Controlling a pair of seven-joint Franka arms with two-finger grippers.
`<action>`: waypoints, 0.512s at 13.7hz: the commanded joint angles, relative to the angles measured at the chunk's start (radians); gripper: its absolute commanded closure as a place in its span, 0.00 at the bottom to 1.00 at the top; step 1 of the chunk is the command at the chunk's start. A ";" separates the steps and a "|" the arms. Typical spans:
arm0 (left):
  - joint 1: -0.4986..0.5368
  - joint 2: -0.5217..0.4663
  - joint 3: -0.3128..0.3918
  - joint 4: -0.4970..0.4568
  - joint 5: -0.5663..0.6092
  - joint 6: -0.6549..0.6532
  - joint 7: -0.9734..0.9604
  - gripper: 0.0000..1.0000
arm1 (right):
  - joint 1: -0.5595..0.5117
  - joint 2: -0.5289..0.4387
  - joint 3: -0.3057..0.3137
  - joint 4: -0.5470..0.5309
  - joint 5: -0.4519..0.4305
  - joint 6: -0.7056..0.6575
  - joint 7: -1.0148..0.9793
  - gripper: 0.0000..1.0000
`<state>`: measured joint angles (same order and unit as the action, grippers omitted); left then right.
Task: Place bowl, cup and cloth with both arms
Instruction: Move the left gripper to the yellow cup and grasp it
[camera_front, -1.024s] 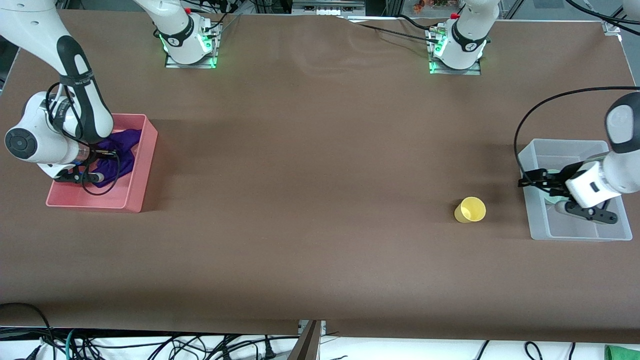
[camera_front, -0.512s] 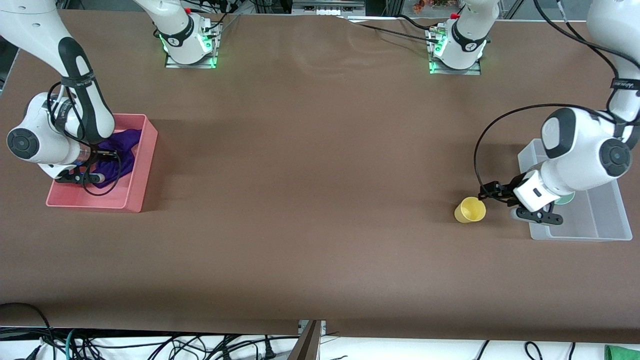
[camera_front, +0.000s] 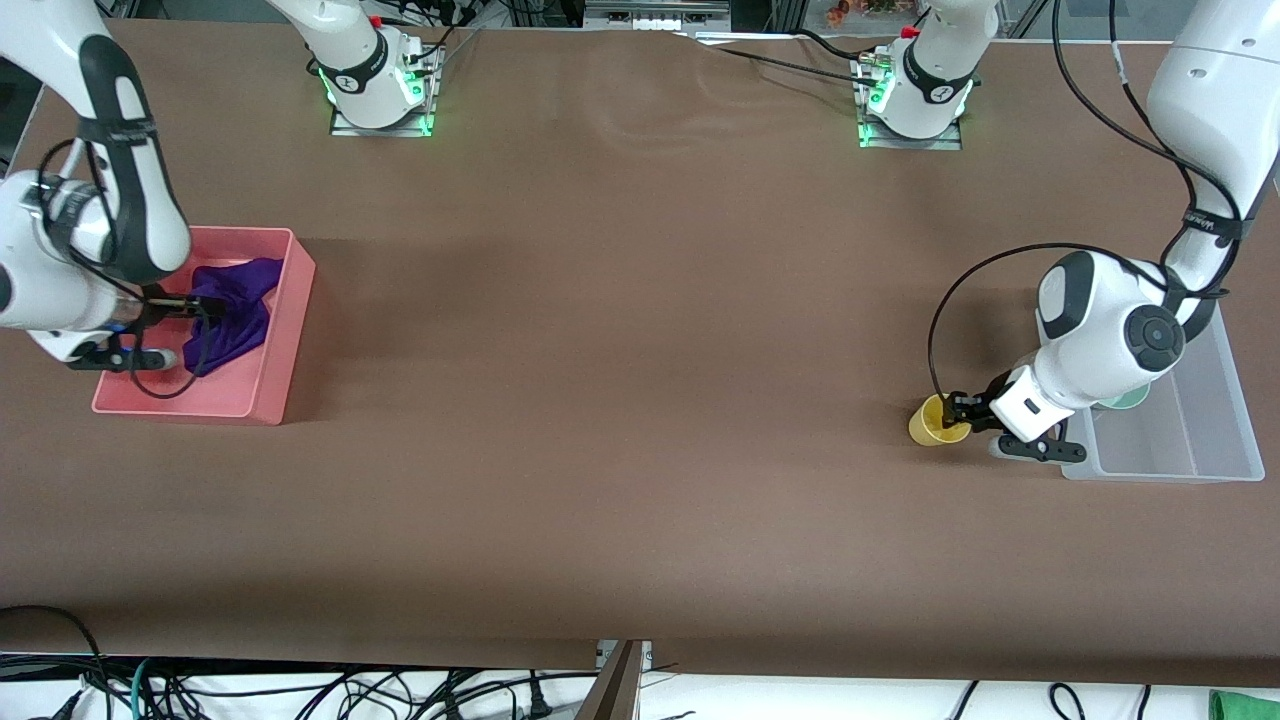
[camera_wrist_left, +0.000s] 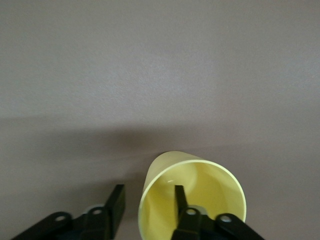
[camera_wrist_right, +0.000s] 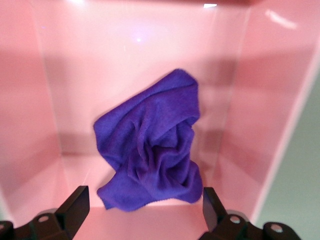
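**Grabbing the Yellow Cup by Its Rim**

Reaching low, the left gripper (camera_front: 958, 412) stood half open, one finger (camera_wrist_left: 181, 199) inside the cup (camera_front: 938, 420) and one outside. The cup sat on the table (camera_front: 640, 400), at nine o'clock from the clear bin (camera_front: 1165, 455) with the bowl (camera_front: 1125, 398). It looked light, stiff and smooth, so pinching its rim should work.

The right gripper (camera_wrist_right: 142, 212) hung wide open over the soft cloth (camera_front: 225, 315) in the pink bin (camera_front: 275, 330).
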<state>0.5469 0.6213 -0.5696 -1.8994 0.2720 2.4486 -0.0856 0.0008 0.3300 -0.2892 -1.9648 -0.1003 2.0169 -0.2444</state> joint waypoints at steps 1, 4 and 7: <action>-0.004 0.001 -0.001 0.011 0.027 0.004 -0.031 1.00 | -0.005 -0.017 0.025 0.142 0.037 -0.163 -0.015 0.00; -0.004 -0.002 -0.001 0.014 0.027 0.000 -0.028 1.00 | -0.004 -0.017 0.073 0.331 0.076 -0.351 -0.015 0.00; -0.001 -0.060 -0.009 0.031 0.029 -0.106 -0.020 1.00 | -0.002 -0.016 0.154 0.463 0.076 -0.432 -0.010 0.00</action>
<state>0.5468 0.6194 -0.5713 -1.8833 0.2731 2.4325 -0.0915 0.0050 0.3005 -0.1803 -1.5889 -0.0374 1.6470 -0.2447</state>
